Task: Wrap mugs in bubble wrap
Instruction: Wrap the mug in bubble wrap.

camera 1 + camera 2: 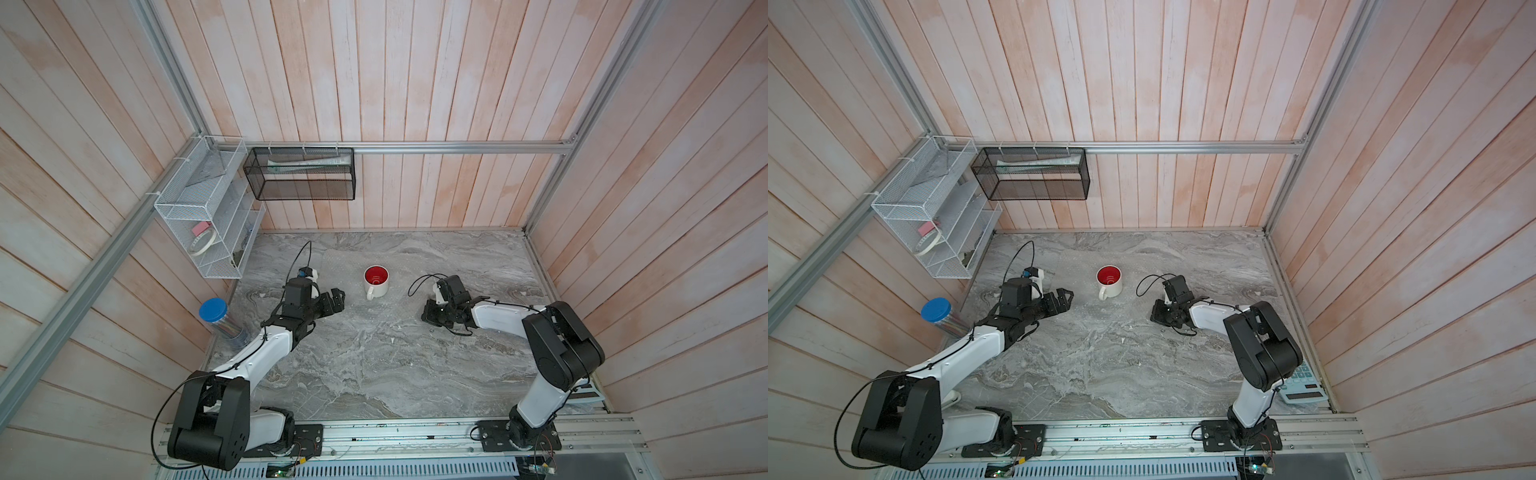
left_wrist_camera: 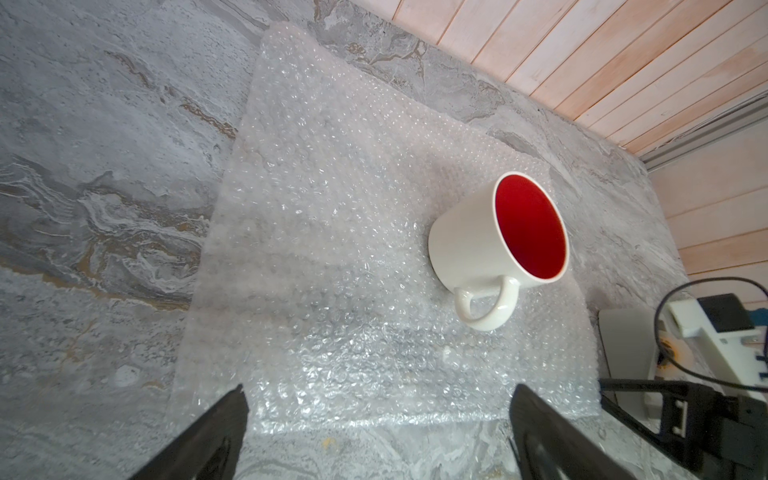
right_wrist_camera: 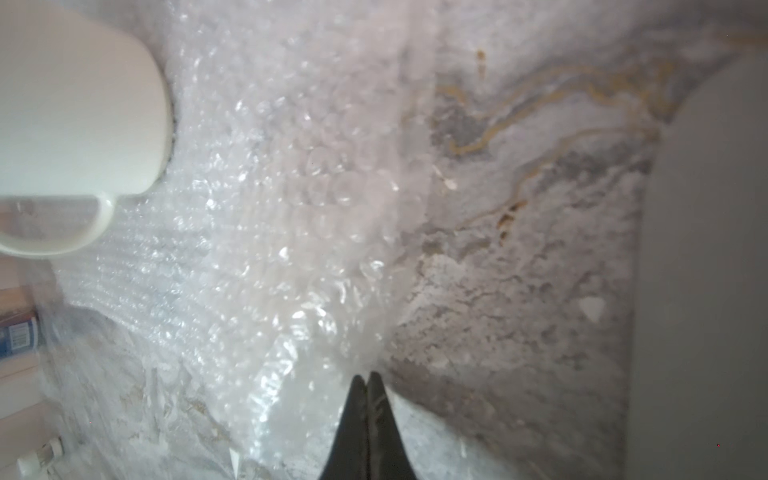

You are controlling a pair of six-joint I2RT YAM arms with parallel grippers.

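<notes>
Pale plank walls (image 1: pixel 415 83) enclose a grey marble tabletop (image 1: pixel 374 365).

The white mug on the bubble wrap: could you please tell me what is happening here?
The white ceramic mug with a red inside stands upright on a clear bubble-wrap sheet spread on the grey marble table. The right gripper is shut on the sheet's edge, seemingly pinching it. The left gripper hangs open near the opposite side. Nothing is wrapped yet.
</notes>
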